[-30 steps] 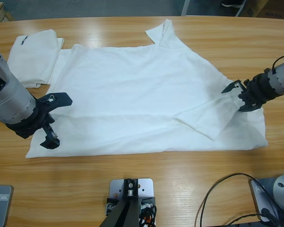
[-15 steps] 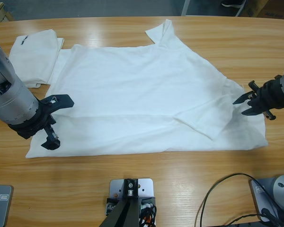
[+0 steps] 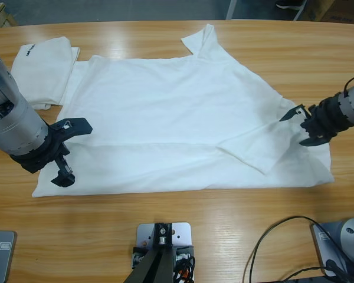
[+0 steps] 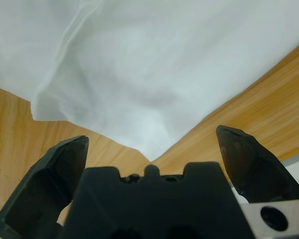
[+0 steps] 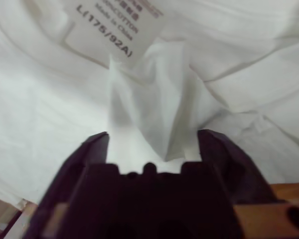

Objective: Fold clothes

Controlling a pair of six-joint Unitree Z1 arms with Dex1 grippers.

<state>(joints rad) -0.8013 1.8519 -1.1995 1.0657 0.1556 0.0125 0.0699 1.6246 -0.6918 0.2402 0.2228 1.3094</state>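
- Left gripper (image 3: 64,150) parked over the spread shirt's (image 3: 177,112) bottom-left corner, jaws wide apart, nothing between them; same spot as half a second ago, no change.
- In left wrist view, only a shirt corner (image 4: 144,89) and bare table (image 4: 269,94) ahead of the spread jaws; no contact seen.
- Right gripper (image 3: 304,127) back in over the shirt's right edge, after sitting further out toward the table edge half a second ago; roughly where it was a second ago.
- Jaws parted, a raised pinch of cloth (image 5: 154,99) standing between them in right wrist view, size label (image 5: 114,30) just beyond; not clamped yet by the look of it.
- Shirt itself unchanged: flat, nearly table-wide, bottom strip folded up, right part creased diagonally.
- Probably a second try at grabbing the right side for the next fold; fold not started.
- Far left, second shirt (image 3: 41,68) already folded, black mark up, touching the spread one's top-left corner.
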